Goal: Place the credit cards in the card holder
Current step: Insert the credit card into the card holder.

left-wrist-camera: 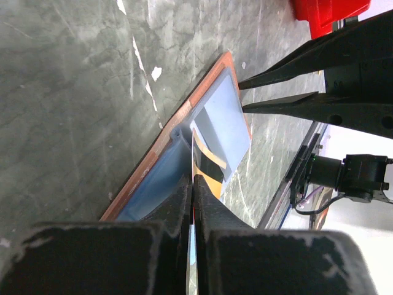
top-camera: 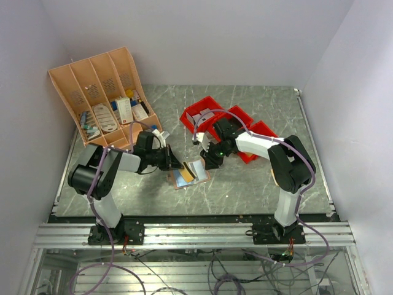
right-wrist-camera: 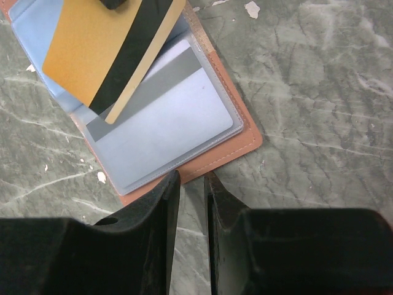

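The card holder lies open on the table between the arms, brown outside with pale blue-grey pockets. My left gripper is shut on a gold credit card with a black stripe. It holds the card tilted over the holder, the card's lower corner at the mouth of a pocket. My right gripper stands narrowly open with nothing between its fingers. Its tips sit at the holder's brown edge, on the side away from the left gripper. In the top view the card shows between the two grippers.
A large orange-tan slotted rack with small items leans at the back left. Red bins stand behind the right arm. A few white flecks lie on the grey marbled table near the holder.
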`<state>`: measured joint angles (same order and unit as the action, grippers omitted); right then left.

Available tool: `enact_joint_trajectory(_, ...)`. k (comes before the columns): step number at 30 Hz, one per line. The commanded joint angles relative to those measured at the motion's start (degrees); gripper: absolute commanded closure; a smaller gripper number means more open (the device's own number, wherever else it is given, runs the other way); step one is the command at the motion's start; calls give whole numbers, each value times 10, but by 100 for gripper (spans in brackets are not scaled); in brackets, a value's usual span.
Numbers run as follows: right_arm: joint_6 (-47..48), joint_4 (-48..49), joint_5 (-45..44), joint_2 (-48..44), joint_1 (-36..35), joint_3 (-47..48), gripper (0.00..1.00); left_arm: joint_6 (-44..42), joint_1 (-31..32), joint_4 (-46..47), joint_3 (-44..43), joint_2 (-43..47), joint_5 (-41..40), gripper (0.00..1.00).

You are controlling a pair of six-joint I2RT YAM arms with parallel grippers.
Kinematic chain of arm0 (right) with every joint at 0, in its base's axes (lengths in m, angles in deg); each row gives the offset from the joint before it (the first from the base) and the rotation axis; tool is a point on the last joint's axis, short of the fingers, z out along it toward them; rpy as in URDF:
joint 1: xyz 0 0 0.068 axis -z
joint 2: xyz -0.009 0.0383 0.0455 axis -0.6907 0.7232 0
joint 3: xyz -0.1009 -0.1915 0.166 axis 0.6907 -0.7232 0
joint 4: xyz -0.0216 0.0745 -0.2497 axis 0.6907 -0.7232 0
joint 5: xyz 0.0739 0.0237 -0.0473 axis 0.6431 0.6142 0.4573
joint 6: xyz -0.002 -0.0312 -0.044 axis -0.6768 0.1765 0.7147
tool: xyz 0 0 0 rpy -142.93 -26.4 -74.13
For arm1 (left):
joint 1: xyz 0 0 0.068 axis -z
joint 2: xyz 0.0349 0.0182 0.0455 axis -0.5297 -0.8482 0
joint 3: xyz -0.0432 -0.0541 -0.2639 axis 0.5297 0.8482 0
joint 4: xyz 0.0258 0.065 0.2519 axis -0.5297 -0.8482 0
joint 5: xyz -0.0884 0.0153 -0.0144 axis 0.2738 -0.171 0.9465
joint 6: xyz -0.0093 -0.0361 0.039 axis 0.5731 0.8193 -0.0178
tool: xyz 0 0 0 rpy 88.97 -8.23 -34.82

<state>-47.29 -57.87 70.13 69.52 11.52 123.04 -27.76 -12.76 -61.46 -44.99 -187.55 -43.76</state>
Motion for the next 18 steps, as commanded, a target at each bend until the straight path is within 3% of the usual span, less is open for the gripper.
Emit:
enact_joint_trajectory(1,-1,-3,-10,0,-1,-12,77,10,14,38,8,-23,6,93)
enact_joint_trajectory(11,-1,-3,-9,-2,-1,-12,77,44,27,68,9,-48,20,93)
enact_joint_trajectory(18,-1,-2,-9,-3,-1,-11,77,43,26,13,-1,-44,13,93)
